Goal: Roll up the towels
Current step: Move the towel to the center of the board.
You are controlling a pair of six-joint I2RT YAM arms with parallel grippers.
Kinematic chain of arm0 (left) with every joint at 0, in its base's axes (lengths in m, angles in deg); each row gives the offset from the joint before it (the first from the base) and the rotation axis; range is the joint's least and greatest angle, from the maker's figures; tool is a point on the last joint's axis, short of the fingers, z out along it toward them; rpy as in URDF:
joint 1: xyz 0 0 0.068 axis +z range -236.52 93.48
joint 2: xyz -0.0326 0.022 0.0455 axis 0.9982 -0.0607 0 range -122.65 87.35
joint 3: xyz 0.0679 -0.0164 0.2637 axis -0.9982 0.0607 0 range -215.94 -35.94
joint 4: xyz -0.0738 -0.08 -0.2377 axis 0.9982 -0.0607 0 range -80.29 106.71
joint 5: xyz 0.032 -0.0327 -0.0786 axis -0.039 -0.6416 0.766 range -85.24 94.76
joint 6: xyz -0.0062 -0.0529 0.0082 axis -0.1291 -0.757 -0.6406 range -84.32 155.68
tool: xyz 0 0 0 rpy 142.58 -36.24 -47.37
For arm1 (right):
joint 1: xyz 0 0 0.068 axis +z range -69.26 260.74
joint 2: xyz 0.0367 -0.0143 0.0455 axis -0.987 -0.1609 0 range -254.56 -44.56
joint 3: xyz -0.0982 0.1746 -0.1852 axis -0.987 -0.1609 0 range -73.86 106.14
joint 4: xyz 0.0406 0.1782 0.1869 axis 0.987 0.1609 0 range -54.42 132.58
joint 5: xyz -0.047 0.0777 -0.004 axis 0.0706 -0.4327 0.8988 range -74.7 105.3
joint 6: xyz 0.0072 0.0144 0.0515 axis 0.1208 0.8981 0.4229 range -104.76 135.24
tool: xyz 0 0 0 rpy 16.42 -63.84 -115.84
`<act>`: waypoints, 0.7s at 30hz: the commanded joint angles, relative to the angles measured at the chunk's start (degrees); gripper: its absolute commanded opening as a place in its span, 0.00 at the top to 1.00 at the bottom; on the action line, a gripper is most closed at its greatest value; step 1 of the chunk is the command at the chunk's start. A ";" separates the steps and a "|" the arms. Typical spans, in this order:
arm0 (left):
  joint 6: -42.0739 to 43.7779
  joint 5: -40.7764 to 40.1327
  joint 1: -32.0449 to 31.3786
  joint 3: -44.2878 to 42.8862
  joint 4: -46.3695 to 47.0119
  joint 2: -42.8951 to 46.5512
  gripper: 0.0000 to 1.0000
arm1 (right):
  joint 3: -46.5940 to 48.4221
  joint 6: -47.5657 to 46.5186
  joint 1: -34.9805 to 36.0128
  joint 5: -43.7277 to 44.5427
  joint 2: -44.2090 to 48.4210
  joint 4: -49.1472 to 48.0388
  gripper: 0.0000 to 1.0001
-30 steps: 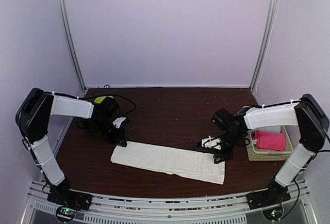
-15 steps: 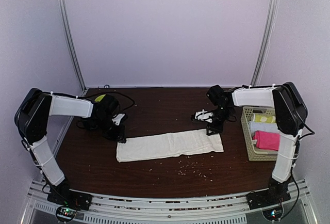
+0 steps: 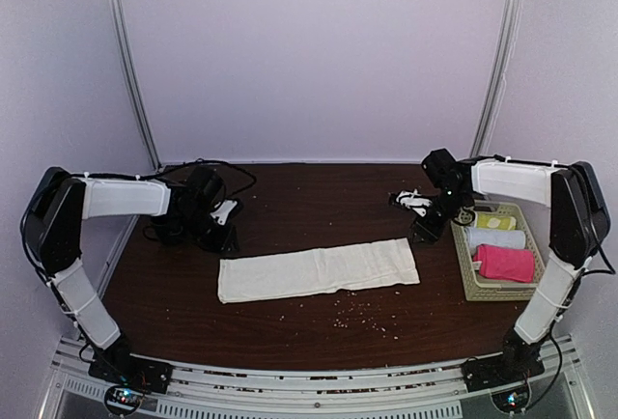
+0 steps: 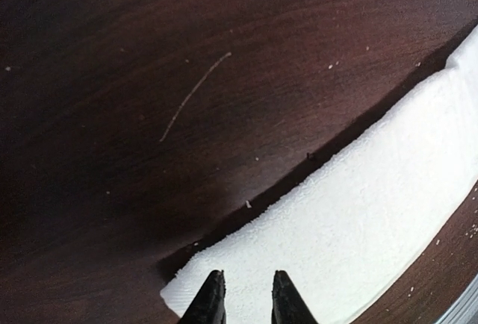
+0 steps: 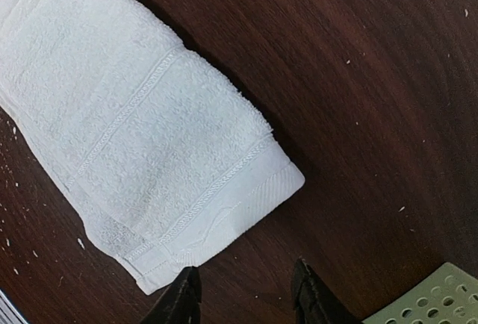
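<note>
Both wrist views are showing only fingertips, and the basket point(image 5: 441, 294) is cut off at a corner. The left gripper point(image 4: 245, 300) is hovering narrowly parted, empty, over the end of the cream towel point(image 4: 358, 219). The right gripper point(image 5: 246, 294) is gaping wider, empty, just beside the other end. The cream towel is lying flat on the table point(image 3: 319, 197); the pink towel point(image 3: 504, 263) is sitting in the basket.

White-shelled arms point(image 3: 121, 197), black hands point(image 3: 228, 241)

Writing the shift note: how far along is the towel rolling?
Done: the cream towel lies flat as a long strip on the table. In hand: nothing; the left hand and right hand hover open near its ends. Left: rolling it; the pink towel sits in the basket, whether rolled I cannot tell.
</note>
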 commanded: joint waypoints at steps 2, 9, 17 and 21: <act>0.94 0.66 -2.10 -1.27 2.77 -3.48 0.76 | 1.01 9.05 -0.57 -2.58 -3.69 0.68 0.55; -0.04 0.82 -2.38 1.18 4.47 -4.45 0.75 | 2.08 11.15 -0.66 -5.29 -9.51 2.29 0.54; 0.55 0.28 -2.38 1.75 3.67 -4.40 0.75 | 3.16 11.89 -1.50 -6.74 -9.17 3.24 0.64; 0.80 -0.82 -2.38 2.09 2.46 -3.55 0.75 | 3.04 11.27 -2.02 -10.08 -8.04 5.62 0.68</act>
